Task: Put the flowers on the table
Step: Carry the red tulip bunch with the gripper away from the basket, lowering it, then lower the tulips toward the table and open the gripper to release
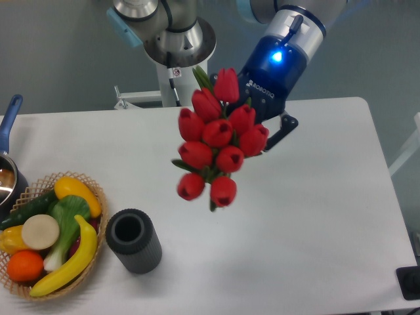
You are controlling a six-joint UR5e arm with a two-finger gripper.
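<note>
We've got the flowers [219, 146] up in the air over the middle of the table [315, 216], clamped in the gripper [266, 128]; carrying step, we reckon; next, lower them onto bare tabletop and let go.

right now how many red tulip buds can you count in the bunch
10 buds in the flowers, held above the table: one on top, two below it, three across the middle, two under those, and two lowest. More may be hidden behind them.

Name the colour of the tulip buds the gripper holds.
Red, clearest in the fixed camera view: flowers, gripper.
</note>
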